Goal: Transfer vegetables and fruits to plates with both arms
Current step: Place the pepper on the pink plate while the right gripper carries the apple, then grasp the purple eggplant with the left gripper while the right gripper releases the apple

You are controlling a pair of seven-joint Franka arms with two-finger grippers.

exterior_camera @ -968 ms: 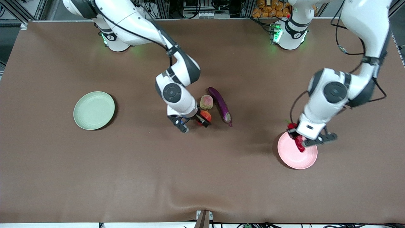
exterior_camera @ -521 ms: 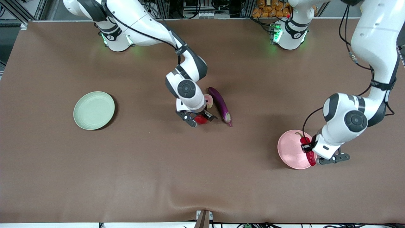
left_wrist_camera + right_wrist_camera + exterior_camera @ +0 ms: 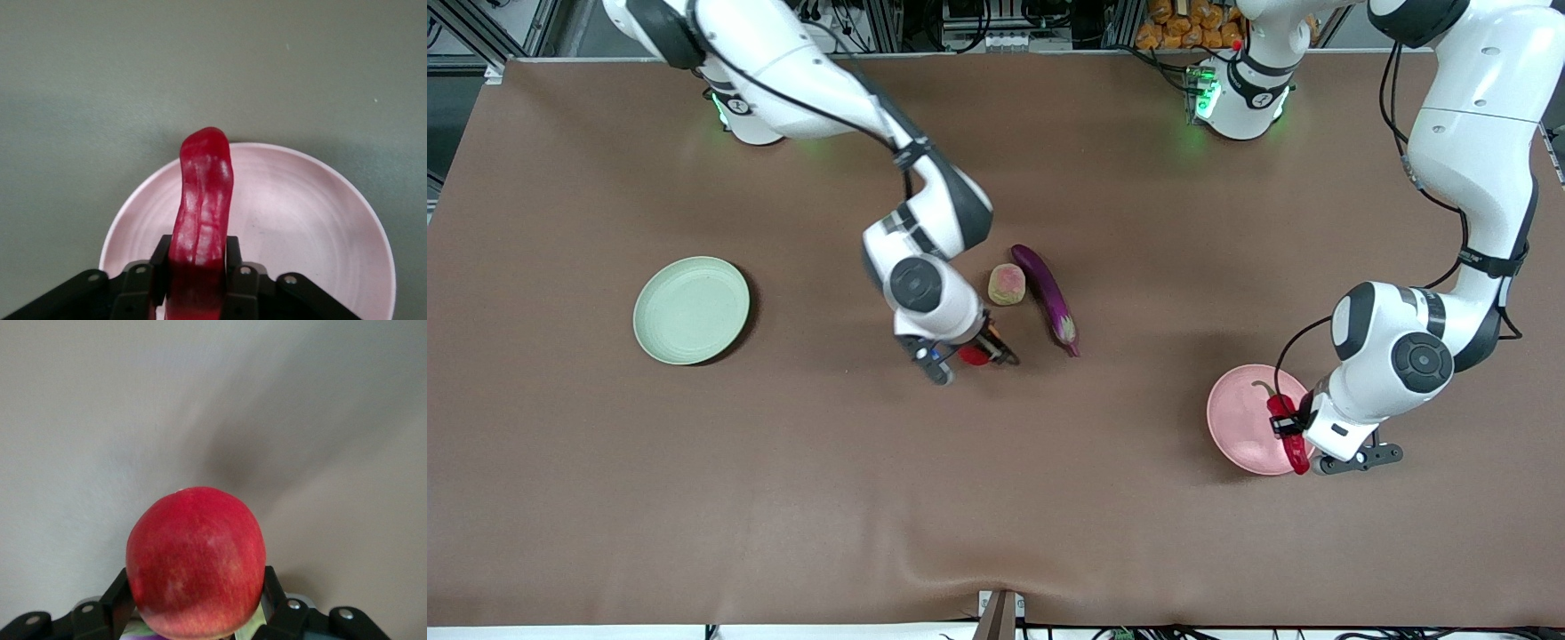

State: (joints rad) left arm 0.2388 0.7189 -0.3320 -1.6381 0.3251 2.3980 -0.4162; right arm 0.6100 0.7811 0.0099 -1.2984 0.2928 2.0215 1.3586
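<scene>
My left gripper (image 3: 1303, 442) is shut on the red chili pepper (image 3: 1288, 432) and holds it over the edge of the pale pink plate (image 3: 1240, 418). In the left wrist view the chili (image 3: 201, 200) sits between the jaws above the pink plate (image 3: 313, 220). My right gripper (image 3: 967, 358) is shut on the round red fruit (image 3: 973, 356), held over the bare table; the right wrist view shows that fruit (image 3: 195, 560) filling the jaws. The yellowish-pink peach-like fruit (image 3: 1006, 284) and the purple eggplant (image 3: 1047, 294) lie side by side mid-table. The pale green plate (image 3: 691, 309) lies toward the right arm's end.
The brown cloth-covered table (image 3: 996, 498) stretches wide nearer the front camera. The two green-lit arm bases (image 3: 738, 111) stand along the farthest edge, with clutter past it.
My right gripper has closed on the red fruit. My left gripper has lowered the chili toward the pink plate.
</scene>
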